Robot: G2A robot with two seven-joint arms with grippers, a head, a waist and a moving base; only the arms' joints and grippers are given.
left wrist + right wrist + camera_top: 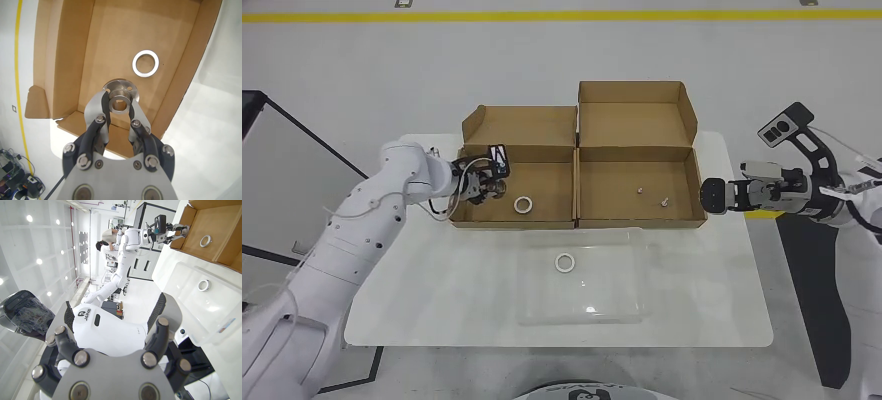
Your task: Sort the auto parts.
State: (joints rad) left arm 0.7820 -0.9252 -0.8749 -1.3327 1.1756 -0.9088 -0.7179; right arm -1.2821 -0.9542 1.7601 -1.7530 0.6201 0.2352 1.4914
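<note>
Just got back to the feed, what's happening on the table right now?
The left gripper is shut on a flanged metal hub, holding it over the left cardboard box, where one metal ring lies. A second ring sits in the clear tray in front of the boxes. Two small parts lie in the right cardboard box. The right gripper is open and empty, beside that box's outer side.

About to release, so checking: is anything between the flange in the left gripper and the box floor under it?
Nothing visible. The flange, held by the left gripper, hangs over bare floor of the box; the ring lies apart.
</note>
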